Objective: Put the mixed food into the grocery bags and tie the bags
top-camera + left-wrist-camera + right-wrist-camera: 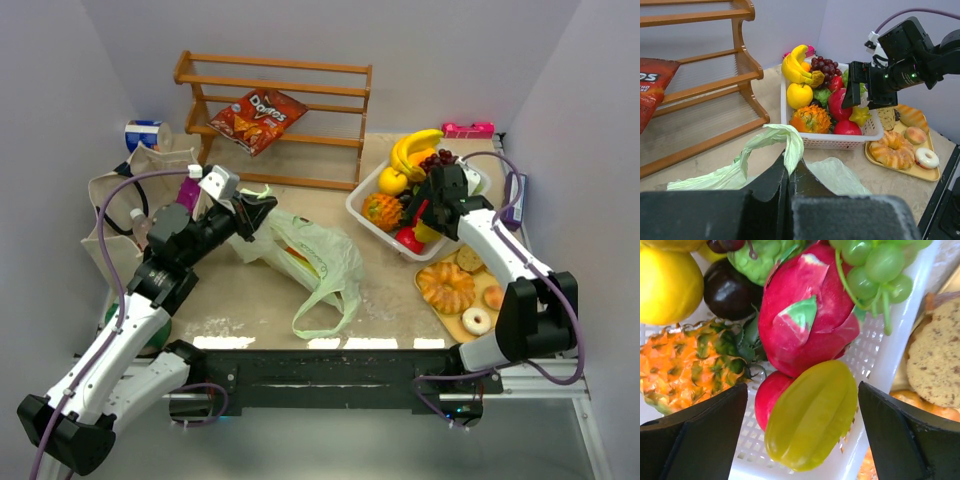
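The pale green plastic bag lies crumpled mid-table with food inside. My left gripper is shut on one of its loop handles, which is pinched between the jaws. The beige tote stands at the far left, behind the left arm. The mixed food fills a white basket. My right gripper hangs open over the basket. In the right wrist view its fingers stand on either side of a yellow-green starfruit without touching it. The starfruit lies beside a red dragon fruit.
A wooden shelf at the back holds a red Doritos packet. A tan tray of pastries sits front right of the basket. Bananas, an orange pineapple and grapes lie in the basket. A blue-white can stands back left.
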Robot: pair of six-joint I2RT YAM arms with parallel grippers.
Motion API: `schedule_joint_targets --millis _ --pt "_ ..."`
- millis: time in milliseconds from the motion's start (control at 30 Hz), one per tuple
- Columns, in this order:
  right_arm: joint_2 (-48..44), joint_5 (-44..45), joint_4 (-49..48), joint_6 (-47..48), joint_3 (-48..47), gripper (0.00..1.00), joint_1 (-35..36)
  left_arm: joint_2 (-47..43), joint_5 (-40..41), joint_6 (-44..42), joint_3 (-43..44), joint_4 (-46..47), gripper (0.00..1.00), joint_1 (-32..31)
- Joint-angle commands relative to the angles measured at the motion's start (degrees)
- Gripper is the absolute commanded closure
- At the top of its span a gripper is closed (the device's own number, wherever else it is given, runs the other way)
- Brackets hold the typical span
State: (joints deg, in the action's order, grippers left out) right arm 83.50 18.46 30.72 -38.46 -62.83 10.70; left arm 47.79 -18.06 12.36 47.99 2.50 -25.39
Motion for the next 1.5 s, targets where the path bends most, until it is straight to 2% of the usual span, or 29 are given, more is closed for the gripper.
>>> schedule_joint_targets --millis 0,333,467,567,733,800,833,967,1100,1133,1300,1467 --pt "0.34 -2.9 -1.89 -0.74 0.42 0.09 -0.15 -0.42 -0.83 -1.11 -0.09 2.86 1.0 0.25" --pt "2.1 -4.13 -3.74 -0.3 3.59 0.18 -0.06 -0.33 -1.44 -0.93 -0.17 3.3 1.0 0.25" --pt "2.81 -5.97 -4.0 0.4 3.06 0.35 -0.06 -0.85 -5.12 -1.72 -0.61 4.53 1.0 0.25" --pt "0.44 -5.45 -3.3 0.92 2.45 0.43 -0.07 -2.26 -9.68 -2.78 -1.23 6.45 1.0 0.25" --pt "-4.22 -4.83 -0.66 3.03 0.08 0.69 -0.15 -4.99 -14.8 -3.74 -2.9 10.15 1.0 0.25" --pt "-6.07 -6.5 0.13 3.91 -0.54 0.76 -0.06 -5.07 -16.73 -3.83 -2.64 10.24 1.0 0.25" --pt "-6.77 -7.38 0.04 4.79 -0.72 0.84 0.02 -5.08 -17.52 -3.92 -2.72 10.5 1.0 0.25" --pt "-11.25 -13.95 -1.45 6.55 -0.28 0.96 0.02 -4.99 -21.65 -3.13 -3.34 12.35 1.0 0.25" --pt "-19.05 -30.36 -10.4 6.21 2.26 1.0 1.69 -4.29 -23.33 -2.87 -3.25 12.88 1.0 0.25" --pt "-20.12 -32.15 -12.33 5.07 2.45 1.0 2.56 -4.28 -23.85 -2.78 -3.34 13.05 1.0 0.25" --pt "-20.75 -36.47 -21.82 2.25 0.43 1.0 15.21 -4.28 -24.56 -2.69 -3.43 13.41 1.0 0.25" --pt "-14.26 -39.9 -32.37 -1.62 -0.71 1.0 26.1 -4.64 -24.65 -3.13 -3.6 13.41 1.0 0.25"
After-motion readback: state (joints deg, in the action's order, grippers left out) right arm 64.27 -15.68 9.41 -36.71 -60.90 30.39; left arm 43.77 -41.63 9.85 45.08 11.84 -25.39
